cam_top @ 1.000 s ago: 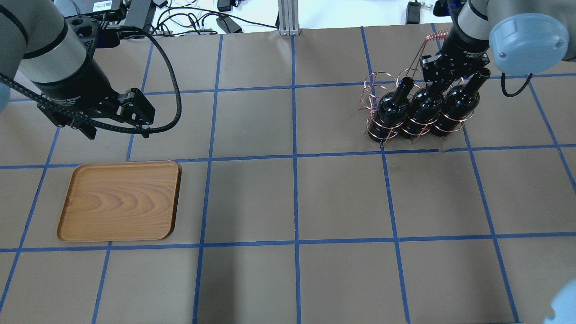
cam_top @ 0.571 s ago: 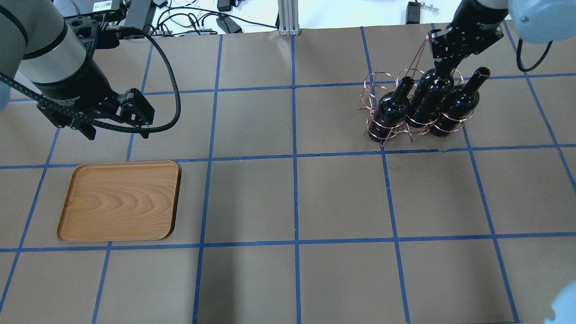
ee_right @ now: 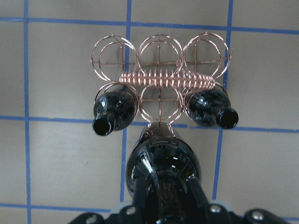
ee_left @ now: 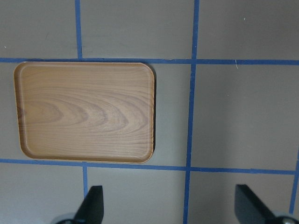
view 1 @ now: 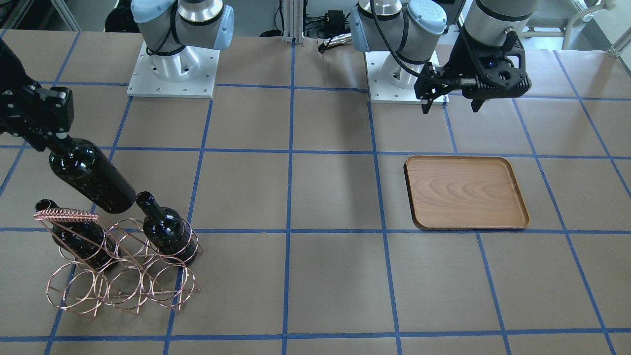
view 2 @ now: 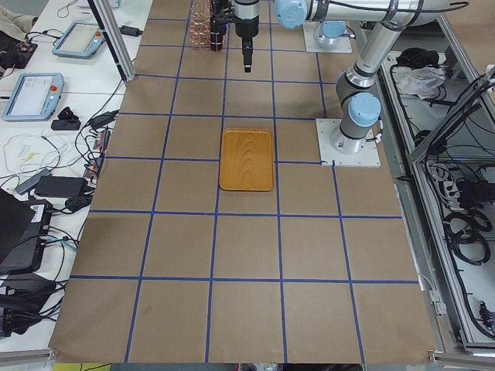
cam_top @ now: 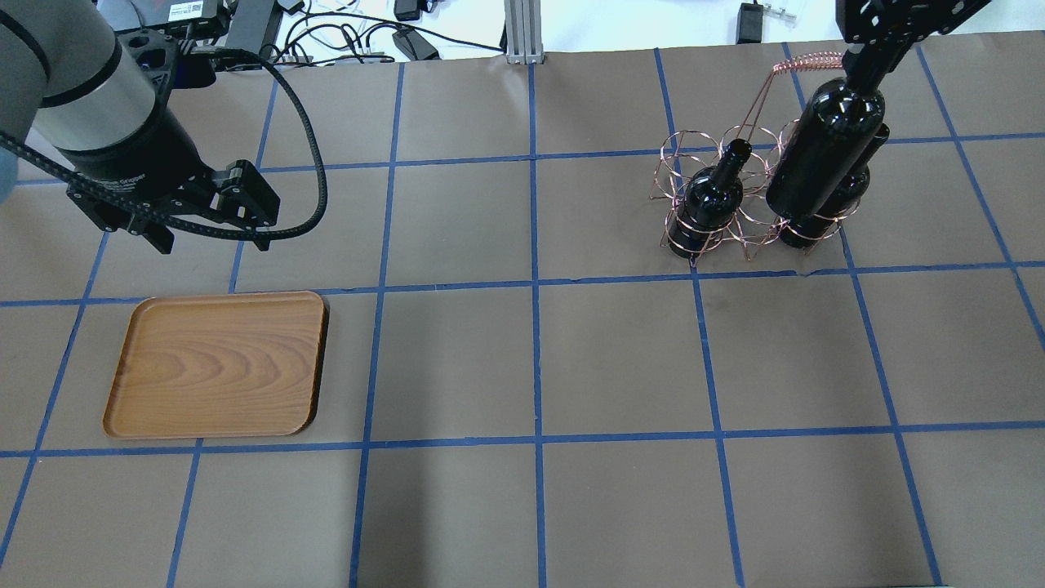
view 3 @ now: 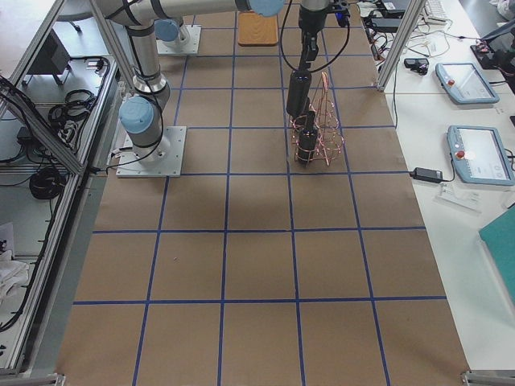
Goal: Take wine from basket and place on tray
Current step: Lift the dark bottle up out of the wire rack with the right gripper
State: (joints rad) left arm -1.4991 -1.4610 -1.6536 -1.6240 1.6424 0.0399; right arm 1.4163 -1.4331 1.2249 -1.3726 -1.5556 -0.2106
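Note:
My right gripper (cam_top: 867, 59) is shut on the neck of a black wine bottle (cam_top: 824, 151) and holds it upright above the copper wire basket (cam_top: 694, 241), its base clear of the rings. The right wrist view shows the held bottle (ee_right: 161, 172) over the empty middle ring. Two more bottles (view 1: 165, 229) (view 1: 79, 241) stand in the basket (view 1: 123, 283). The wooden tray (cam_top: 219, 363) lies empty at the table's left. My left gripper (cam_top: 212, 241) hangs open and empty just behind the tray (ee_left: 86, 112).
Brown paper with a blue tape grid covers the table (cam_top: 531, 359). The basket's coiled handle (cam_top: 804, 64) stands right beside the held bottle. Cables and boxes (cam_top: 351, 33) lie beyond the far edge.
My right gripper has risen with the middle bottle, drawing it up out of the basket's ring. The other two bottles, the basket and my left arm have stayed put.

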